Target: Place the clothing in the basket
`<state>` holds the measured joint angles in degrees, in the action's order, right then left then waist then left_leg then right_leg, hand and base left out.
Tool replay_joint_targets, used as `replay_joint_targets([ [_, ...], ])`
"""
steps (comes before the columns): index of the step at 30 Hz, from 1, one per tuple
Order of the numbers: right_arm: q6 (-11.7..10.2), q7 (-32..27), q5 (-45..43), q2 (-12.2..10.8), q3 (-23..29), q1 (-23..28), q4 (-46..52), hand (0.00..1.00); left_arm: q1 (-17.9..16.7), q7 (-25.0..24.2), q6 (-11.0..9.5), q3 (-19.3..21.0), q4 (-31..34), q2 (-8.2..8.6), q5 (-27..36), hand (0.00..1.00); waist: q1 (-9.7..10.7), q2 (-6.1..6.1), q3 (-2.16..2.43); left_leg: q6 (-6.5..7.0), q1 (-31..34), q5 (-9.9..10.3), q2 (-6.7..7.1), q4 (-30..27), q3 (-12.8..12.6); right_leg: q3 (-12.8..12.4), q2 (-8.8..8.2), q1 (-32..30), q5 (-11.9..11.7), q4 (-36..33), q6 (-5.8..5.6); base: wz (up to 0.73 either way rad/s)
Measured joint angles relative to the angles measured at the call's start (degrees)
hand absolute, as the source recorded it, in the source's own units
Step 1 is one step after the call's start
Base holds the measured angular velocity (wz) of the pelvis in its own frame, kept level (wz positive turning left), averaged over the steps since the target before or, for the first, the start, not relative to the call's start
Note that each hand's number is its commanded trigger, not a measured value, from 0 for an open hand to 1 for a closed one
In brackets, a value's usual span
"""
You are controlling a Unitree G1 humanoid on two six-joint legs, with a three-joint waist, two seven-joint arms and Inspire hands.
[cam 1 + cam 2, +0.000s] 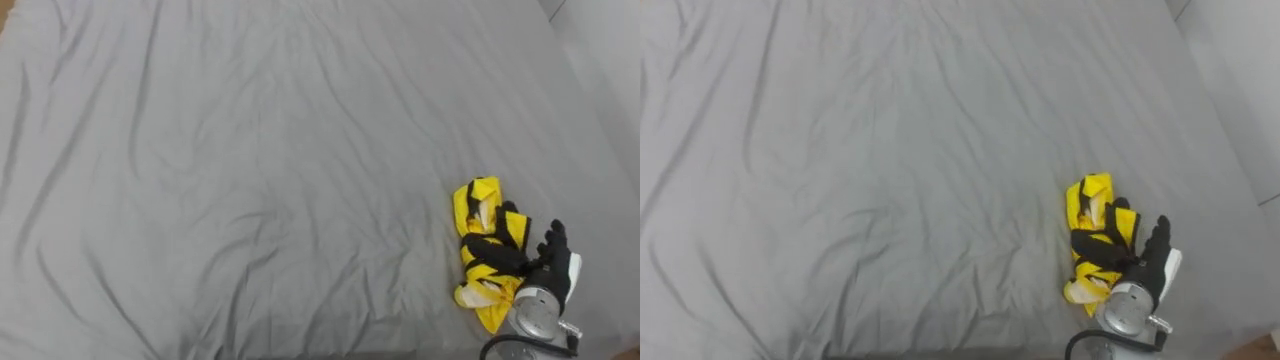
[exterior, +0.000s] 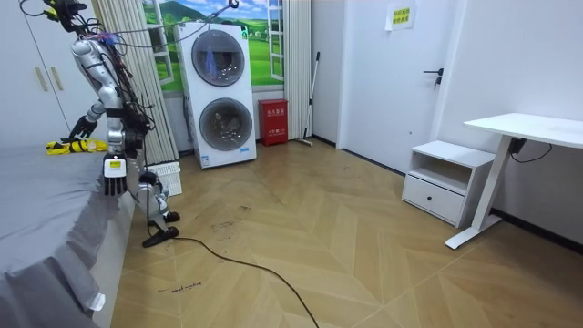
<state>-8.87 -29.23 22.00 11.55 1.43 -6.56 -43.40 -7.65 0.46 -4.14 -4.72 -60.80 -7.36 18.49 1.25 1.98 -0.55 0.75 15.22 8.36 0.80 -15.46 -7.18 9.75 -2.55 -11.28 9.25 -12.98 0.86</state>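
While standing at the bed (image 1: pixel 250 150): right robot hand (image 1: pixel 560 274) on yellow clothes (image 1: pixel 470 200) at five o'clock, grip unclear; left robot hand (image 2: pixel 114 178) slack, empty. Lift, drop-off pending.

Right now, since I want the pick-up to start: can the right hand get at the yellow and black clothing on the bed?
Probably yes: the right hand rests right against the clothing near the edge of the bed, with nothing between them.
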Motion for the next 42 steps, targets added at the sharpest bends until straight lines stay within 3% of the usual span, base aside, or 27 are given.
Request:
replay_joint_targets([
  [4,0.13,0.68,-0.15,-0.08,-1.2,-0.84,-7.15,0.0,1.21,0.05,0.02,-1.17,-0.43,0.18,-0.01,0.0,-1.23,-0.44,-0.26,0.0,0.29,0.0,-0.03,0.11,-0.31,0.01,0.03,-0.36,-0.01,0.07,0.02,-0.01],
  [9,0.13,0.69,-0.19,0.02,-1.57,-2.56,-11.05,0.0,1.67,0.16,0.0,-1.14,-0.44,0.17,-0.01,0.0,-1.69,-0.48,-0.24,-0.01,1.55,-0.01,-0.01,0.12,-0.26,-0.04,0.03,-1.82,-0.01,-0.24,0.02,-0.01],
  [10,0.14,0.69,-0.23,0.01,-1.56,-3.17,-12.18,0.4,1.67,0.24,0.0,-1.15,-0.46,0.16,0.0,0.0,-1.67,-0.47,-0.23,-0.01,1.53,-0.01,0.0,0.11,-0.24,0.13,0.0,-1.78,-0.01,-0.24,0.02,0.04],
  [11,0.17,0.69,-0.22,0.01,-1.55,-3.44,-12.55,0.62,1.68,0.28,0.0,-1.16,-0.43,0.16,0.01,0.0,-1.65,-0.46,-0.24,-0.01,1.55,-0.01,0.03,0.11,-0.2,0.33,-0.03,-1.78,-0.01,-0.24,0.02,0.05],
  [12,0.18,0.71,-0.22,0.0,-1.49,-3.8,-12.84,1.0,1.72,0.45,0.0,-1.16,-0.52,0.16,0.07,0.0,-1.63,-0.45,-0.25,0.0,1.6,-0.02,0.02,0.13,-0.18,0.64,-0.12,-1.81,-0.01,-0.23,0.01,0.04],
  [42,1.02,5.09,0.23,0.52,-2.36,-3.49,-17.63,1.0,2.17,3.95,0.01,-3.38,-1.08,-0.06,2.23,0.0,-1.64,-0.19,-0.29,0.0,0.13,-0.06,0.05,0.36,0.74,1.92,-0.21,0.06,-0.02,0.42,0.03,0.01],
])
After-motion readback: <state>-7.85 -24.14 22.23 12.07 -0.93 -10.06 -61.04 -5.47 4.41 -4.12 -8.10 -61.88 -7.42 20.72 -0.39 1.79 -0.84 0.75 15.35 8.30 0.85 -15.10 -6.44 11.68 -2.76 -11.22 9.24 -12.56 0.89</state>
